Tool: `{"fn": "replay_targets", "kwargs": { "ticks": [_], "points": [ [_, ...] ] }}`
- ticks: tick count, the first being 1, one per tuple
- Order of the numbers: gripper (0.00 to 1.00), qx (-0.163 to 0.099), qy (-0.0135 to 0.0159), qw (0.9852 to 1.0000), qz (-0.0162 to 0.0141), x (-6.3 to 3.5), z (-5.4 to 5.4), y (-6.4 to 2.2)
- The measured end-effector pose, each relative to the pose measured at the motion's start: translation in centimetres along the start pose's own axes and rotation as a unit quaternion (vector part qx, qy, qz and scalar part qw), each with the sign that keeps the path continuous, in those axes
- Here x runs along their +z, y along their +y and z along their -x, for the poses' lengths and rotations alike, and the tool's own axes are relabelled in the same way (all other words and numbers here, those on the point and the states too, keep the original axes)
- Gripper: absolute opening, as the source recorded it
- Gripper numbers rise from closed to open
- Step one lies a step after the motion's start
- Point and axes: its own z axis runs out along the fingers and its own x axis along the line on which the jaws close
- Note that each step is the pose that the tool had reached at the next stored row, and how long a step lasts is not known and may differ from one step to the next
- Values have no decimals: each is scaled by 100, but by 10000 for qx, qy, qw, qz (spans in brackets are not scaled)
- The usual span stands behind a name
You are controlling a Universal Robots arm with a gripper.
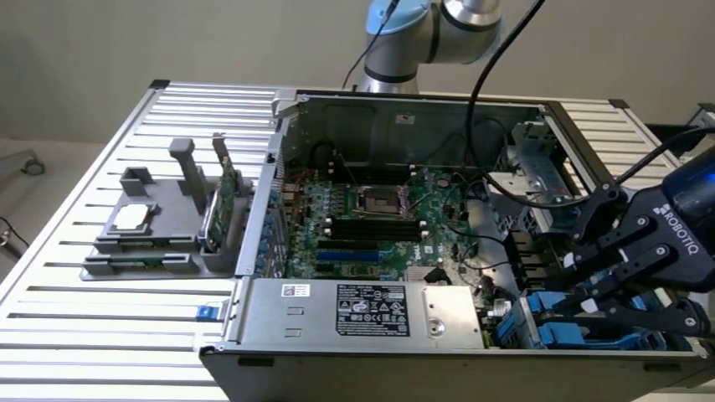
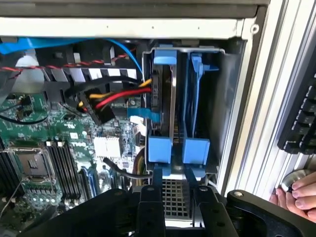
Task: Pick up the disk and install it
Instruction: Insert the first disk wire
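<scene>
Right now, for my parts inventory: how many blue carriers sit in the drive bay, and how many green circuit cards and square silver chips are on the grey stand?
Blue carriers: 2
Green circuit card: 1
Square silver chip: 1
Total: 4

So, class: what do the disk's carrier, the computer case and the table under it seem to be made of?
The disk's carrier: probably moulded plastic, given its uniform matt blue colour. The computer case: seemingly sheet metal, thin grey folded panels with a dull shine. The table: likely aluminium, pale silvery slotted profiles with a brushed sheen.
</scene>
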Motion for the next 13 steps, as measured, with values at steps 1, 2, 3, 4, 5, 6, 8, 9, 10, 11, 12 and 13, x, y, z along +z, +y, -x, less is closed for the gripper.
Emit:
{"fn": "replay_targets", "kwargs": {
  "ticks": [1,2,3,4,5,6,8,9,10,11,12,13],
  "points": [
    [31,0,0,10000,0,11,2,-34],
    [31,0,0,10000,0,15,3,-59],
    [31,1,1,10000,0,16,3,-75],
    [31,3,1,10000,0,17,3,-91],
    [31,5,2,10000,0,23,2,-108],
    [31,5,5,10000,0,23,4,-108],
    [31,3,6,10000,0,23,3,-107],
    [31,3,6,10000,0,23,3,-108],
    [31,3,6,10000,0,23,3,-108],
    [31,4,6,10000,0,23,3,-108],
    [31,4,6,10000,1,23,3,-108],
    [31,4,6,10000,1,23,3,-108]
  ]
}}
